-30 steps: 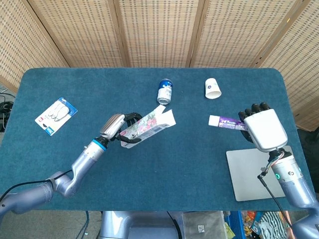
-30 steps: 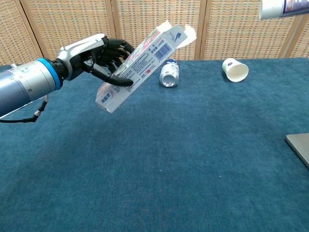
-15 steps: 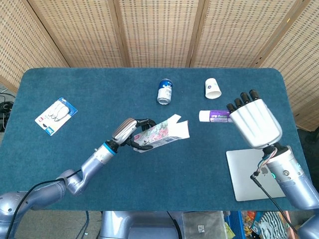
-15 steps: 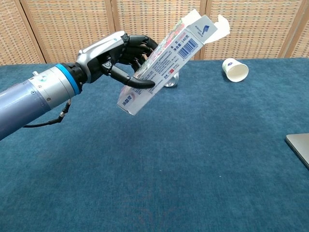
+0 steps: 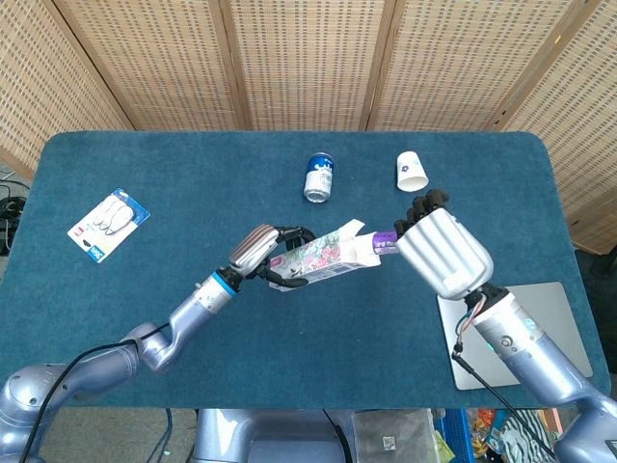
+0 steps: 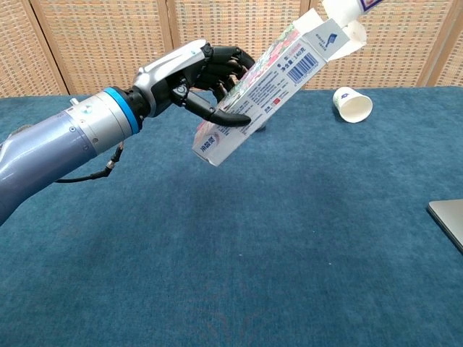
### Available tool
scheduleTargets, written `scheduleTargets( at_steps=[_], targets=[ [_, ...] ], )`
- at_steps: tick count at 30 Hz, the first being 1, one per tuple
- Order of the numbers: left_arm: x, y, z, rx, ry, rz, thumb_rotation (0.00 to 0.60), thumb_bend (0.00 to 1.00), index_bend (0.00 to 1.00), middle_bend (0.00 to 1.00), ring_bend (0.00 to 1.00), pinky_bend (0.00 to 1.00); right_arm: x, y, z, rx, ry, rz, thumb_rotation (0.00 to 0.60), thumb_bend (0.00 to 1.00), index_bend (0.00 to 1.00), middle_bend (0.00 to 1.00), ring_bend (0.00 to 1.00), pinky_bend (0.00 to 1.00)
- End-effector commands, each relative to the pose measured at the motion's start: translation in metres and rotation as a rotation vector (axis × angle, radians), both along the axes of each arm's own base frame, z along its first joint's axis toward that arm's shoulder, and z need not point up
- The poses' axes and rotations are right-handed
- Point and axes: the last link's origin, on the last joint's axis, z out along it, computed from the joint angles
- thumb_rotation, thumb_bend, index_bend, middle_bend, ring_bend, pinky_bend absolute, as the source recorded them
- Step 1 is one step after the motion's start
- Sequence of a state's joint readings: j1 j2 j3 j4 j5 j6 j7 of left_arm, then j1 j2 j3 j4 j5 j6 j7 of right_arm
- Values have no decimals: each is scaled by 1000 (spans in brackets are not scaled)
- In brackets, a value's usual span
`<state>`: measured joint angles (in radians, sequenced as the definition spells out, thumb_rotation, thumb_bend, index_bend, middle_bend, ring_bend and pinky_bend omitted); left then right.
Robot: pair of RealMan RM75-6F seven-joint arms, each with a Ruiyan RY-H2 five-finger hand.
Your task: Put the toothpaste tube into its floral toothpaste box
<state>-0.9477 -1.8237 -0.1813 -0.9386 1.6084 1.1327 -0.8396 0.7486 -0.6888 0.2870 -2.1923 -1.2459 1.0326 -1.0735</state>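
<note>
My left hand [image 5: 271, 257] [image 6: 194, 82] grips the floral toothpaste box [image 5: 323, 258] [image 6: 268, 85] in the air, tilted, with its open flap end pointing up and to the right. My right hand [image 5: 441, 249] holds the purple and white toothpaste tube [image 5: 384, 241], whose white cap end [image 6: 347, 8] sits right at the box's open mouth. In the chest view only the tube's cap shows at the top edge; the right hand itself is out of that frame.
A blue can [image 5: 318, 177] lies at the back middle and a white paper cup [image 5: 412, 172] [image 6: 352, 104] on its side at the back right. A grey flat pad [image 5: 511, 333] lies at the front right, a packaged card [image 5: 108, 223] at the left.
The right hand has carried the tube leftward to the box's open end. The left hand has brought the box rightward and higher, toward the tube.
</note>
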Motion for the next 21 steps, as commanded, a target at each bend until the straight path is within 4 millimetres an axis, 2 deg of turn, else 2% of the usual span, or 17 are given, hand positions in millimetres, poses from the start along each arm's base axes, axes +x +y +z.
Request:
scheduleTargets(
  at_steps=[1, 21],
  targets=[
    [2, 0, 1, 2, -1, -4, 600, 210, 560, 552, 498, 512, 3, 1, -11, 21, 33, 4, 600, 627, 588, 621, 448, 432],
    [23, -5, 0, 2, 33, -46, 600, 210, 560, 552, 498, 513, 21, 6, -28, -1, 114, 71, 600, 632, 591, 624, 457, 442]
  ],
)
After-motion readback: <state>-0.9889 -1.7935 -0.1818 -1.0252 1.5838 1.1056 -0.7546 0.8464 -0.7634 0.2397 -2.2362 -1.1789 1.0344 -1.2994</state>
